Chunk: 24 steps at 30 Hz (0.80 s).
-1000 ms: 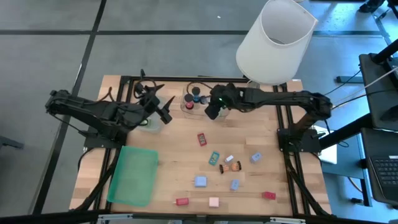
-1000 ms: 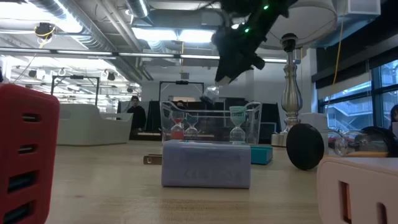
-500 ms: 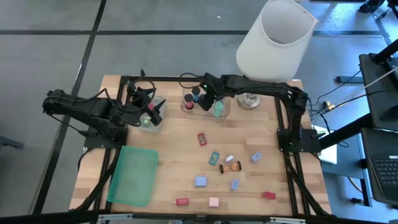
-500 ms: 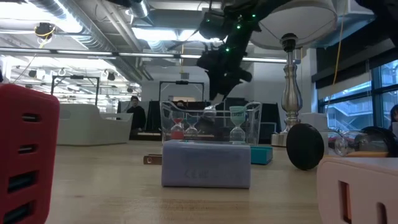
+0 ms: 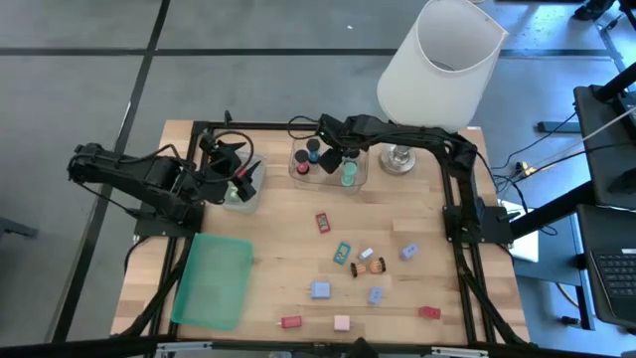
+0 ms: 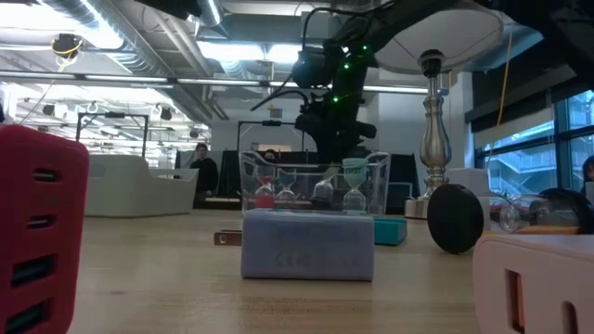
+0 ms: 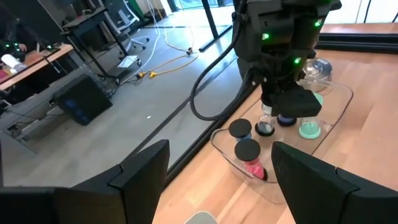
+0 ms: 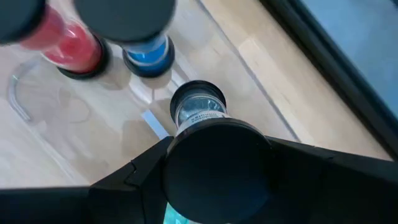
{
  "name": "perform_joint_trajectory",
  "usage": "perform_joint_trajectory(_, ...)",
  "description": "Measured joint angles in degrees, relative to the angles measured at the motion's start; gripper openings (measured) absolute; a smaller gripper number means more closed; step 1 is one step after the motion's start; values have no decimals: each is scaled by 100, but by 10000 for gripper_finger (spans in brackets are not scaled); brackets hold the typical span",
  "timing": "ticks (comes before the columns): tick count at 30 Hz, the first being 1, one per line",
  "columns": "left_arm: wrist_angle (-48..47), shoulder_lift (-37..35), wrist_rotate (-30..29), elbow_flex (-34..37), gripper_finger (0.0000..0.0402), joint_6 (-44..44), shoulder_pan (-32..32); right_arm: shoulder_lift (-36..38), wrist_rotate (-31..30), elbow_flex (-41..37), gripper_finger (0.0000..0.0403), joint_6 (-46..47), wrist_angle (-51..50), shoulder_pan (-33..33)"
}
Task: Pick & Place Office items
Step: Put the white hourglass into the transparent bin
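Observation:
The office items include small sand timers with dark caps. Red [image 8: 74, 50], blue [image 8: 146, 53] and green [image 5: 348, 177] ones stand upright in a clear tray [image 5: 303, 171] at the table's far side. My right gripper [image 5: 338, 157] reaches down into this tray, shut on a clear-glass timer [image 6: 323, 190]. Small blocks, such as a red one [image 5: 322, 221] and a blue one [image 5: 319, 289], lie on the near half of the table. My left gripper [image 7: 217, 180] is open and hovers over a smaller clear tray [image 5: 238, 196] left of the first. My right gripper pinches the clear timer by its dark top cap [image 8: 217, 168] between the two fingers, coming from above and pointing down. The timer hangs upright below the fingers, inside the tray. Whether its lower cap [image 8: 198, 109] touches the tray floor I cannot tell.
A big white-shaded lamp [image 5: 442, 65] with a metal stem [image 6: 432, 139] stands just right of the tray. A flat green lid [image 5: 214, 280] lies at the near left. A red block [image 6: 42, 232] and a pale block [image 6: 534, 283] sit close to the low camera.
My right gripper has moved toward the table's far left and down, carrying the clear timer from above the tray's near edge into the tray beside the others. My left gripper has drawn back a little toward the table's left.

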<state>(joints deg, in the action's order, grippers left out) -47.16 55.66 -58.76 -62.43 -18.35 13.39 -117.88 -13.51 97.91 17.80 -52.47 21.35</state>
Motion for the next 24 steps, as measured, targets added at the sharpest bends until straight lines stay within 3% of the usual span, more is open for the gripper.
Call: perform_joint_trajectory(24,-135,2,28,2,281,2,0,12,240,-2,220,-23,24,96)
